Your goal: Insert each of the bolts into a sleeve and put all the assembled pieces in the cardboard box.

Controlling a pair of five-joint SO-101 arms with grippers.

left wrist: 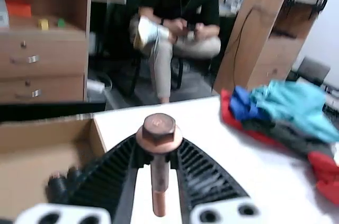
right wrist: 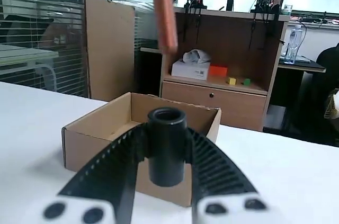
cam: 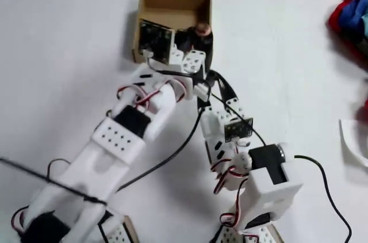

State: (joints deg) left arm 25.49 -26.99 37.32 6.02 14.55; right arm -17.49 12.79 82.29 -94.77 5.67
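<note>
My left gripper is shut on a copper bolt, held head up over the right edge of the cardboard box. My right gripper is shut on a black sleeve, upright with its bore facing up, on the near side of the box. In the right wrist view the bolt's shaft hangs above and beyond the sleeve, apart from it. Dark pieces lie inside the box; I cannot tell what they are.
A pile of red and blue cloth lies at the table's far right. A white curved object sits at the right edge. Black cables trail between the arms. White tabletop lies open to the left of the box.
</note>
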